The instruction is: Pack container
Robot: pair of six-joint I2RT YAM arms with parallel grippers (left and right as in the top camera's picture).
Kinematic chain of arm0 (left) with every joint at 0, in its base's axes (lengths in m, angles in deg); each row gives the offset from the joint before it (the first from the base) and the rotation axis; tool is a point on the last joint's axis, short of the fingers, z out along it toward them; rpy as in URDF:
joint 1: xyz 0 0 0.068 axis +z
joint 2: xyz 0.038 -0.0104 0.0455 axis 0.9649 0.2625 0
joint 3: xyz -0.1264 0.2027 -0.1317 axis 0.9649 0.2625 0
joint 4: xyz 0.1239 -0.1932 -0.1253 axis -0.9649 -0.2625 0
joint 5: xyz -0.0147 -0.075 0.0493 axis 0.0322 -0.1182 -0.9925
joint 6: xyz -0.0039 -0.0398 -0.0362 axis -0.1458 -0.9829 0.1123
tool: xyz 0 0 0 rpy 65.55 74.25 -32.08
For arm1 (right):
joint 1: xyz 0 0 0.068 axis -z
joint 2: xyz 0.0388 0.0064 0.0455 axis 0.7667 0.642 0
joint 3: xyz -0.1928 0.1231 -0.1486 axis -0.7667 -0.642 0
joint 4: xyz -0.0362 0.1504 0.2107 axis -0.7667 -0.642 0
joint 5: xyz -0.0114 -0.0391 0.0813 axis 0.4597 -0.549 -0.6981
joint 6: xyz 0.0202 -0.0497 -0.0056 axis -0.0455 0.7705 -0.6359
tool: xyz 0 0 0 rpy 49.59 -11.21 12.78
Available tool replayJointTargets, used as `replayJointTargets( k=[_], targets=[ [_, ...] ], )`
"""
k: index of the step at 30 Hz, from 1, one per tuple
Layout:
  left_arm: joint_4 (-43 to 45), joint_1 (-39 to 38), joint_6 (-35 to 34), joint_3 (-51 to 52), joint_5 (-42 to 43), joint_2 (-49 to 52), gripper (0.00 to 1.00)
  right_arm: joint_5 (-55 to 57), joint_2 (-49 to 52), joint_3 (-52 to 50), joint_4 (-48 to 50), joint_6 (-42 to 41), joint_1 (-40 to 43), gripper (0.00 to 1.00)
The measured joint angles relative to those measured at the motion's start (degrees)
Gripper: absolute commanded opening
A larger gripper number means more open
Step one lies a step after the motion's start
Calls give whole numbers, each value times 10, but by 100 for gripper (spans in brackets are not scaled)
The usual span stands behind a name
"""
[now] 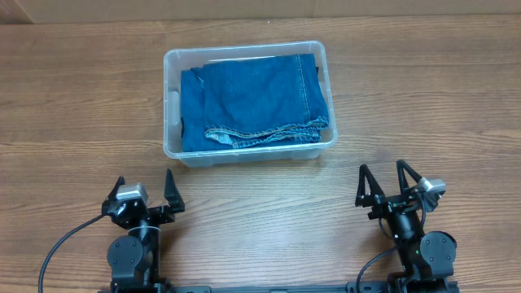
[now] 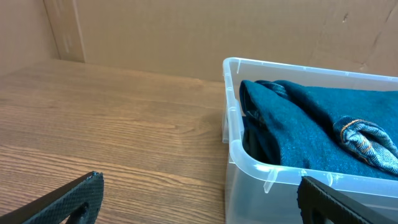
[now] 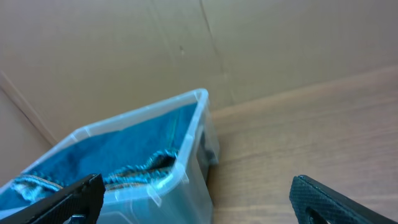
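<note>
The clear plastic container (image 1: 172,98) stands on the wooden table at the middle back, with folded blue jeans (image 1: 252,102) filling it. It also shows in the left wrist view (image 2: 249,174) with the jeans (image 2: 311,124), and in the right wrist view (image 3: 186,168) with the jeans (image 3: 118,152). My left gripper (image 1: 146,191) is open and empty near the front left, well short of the container. My right gripper (image 1: 383,182) is open and empty at the front right. The container's base label is hidden.
Brown cardboard walls (image 2: 186,31) rise behind the table's far edge. Bare wood tabletop (image 1: 260,203) lies between the two grippers and around the container.
</note>
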Motion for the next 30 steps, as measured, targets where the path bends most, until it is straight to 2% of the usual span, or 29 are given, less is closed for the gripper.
replayJointTargets(
  k=[30],
  targets=[
    [0, 0, 0, 0, 0, 0, 100, 20, -4, 0, -20, 7, 0, 100]
  ],
)
